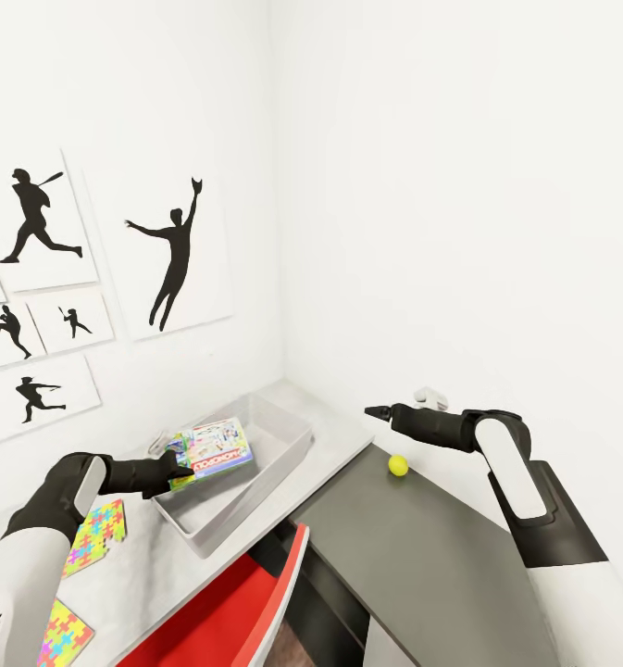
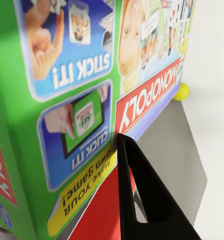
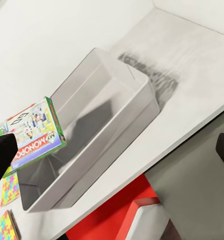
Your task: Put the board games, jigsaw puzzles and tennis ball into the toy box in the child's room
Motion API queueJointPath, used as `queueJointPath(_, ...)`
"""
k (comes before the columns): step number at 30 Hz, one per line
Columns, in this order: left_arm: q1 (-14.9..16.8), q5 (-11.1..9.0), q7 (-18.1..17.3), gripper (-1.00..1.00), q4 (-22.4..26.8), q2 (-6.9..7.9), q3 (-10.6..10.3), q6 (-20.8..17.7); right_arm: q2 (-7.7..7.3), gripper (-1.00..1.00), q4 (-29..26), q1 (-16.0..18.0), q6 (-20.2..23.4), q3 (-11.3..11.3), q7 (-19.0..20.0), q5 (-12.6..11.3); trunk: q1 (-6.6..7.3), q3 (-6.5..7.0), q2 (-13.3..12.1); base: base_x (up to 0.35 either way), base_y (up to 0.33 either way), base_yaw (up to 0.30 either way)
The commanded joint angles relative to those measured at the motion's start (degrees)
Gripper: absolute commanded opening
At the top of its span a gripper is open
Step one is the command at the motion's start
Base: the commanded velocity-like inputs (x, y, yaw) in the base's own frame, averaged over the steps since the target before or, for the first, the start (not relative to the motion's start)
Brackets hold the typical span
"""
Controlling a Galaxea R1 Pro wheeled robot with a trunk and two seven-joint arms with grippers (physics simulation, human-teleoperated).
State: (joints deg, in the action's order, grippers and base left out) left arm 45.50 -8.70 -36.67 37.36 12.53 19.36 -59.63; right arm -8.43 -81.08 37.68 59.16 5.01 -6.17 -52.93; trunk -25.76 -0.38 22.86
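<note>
Monopoly box [image 1: 220,448] hangs over the toy box [image 1: 283,463], pinched in my left jaws [image 1: 183,471]. Two puzzles [image 1: 96,535] and the ball [image 1: 399,465] wait on the desk [image 1: 154,565]. Right jaws [image 1: 374,411]: open and empty.

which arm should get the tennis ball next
Right. The tennis ball lies just below the right gripper, which hovers empty. The left gripper is occupied, holding the Monopoly box over the toy box.
</note>
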Motion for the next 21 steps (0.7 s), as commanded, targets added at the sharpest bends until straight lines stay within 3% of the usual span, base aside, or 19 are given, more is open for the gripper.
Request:
queueJointPath(1, 0.0, -0.2, 0.1, -1.00, 0.0, -0.06, 0.1, -0.4, -0.03, 1.00, 0.0, 0.0, 0.1, 0.1, -0.6, -0.6, -0.03, -0.04, 0.1, 0.000, 0.000, 0.000)
queueJointPath(21, 0.0, -0.3, 0.7, -1.00, 0.0, -0.21, 0.1, -0.4, -0.16, 1.00, 0.0, 0.0, 0.1, 0.0, -0.6, -0.6, -0.03, -0.04, 0.1, 0.000, 0.000, 0.000)
